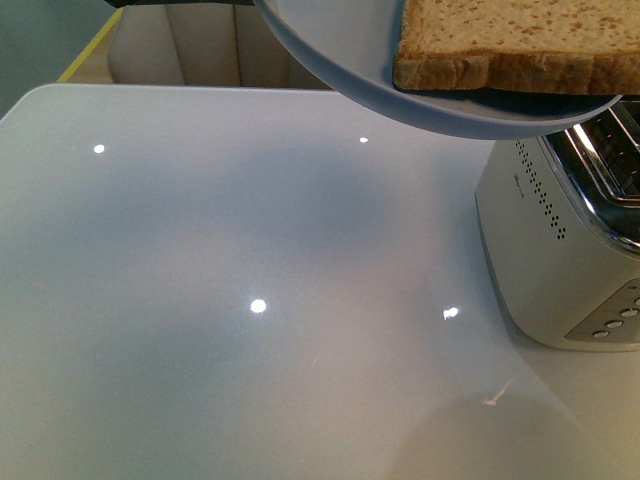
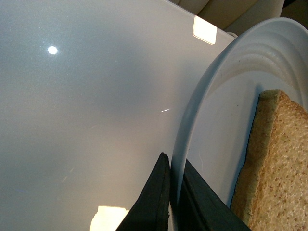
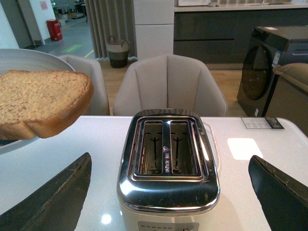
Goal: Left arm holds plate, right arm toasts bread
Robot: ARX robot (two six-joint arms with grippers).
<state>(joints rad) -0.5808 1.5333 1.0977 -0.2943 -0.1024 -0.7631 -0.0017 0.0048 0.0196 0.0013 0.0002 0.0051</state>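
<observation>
Shows left gripper (image 2: 174, 162) clamped on rim of plate (image 1: 340, 60) above toaster (image 3: 168, 159), right gripper (image 3: 169, 160) spread wide, facing toaster. Likely light, soft, crumbly bread (image 1: 500, 40): pinch gently at crust.

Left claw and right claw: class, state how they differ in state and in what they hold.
The left claw is shut on the rim of the plate; the right claw is open and empty. The left claw's fingers sit close together; the right claw's are spread wide. Both have dark fingers.
</observation>
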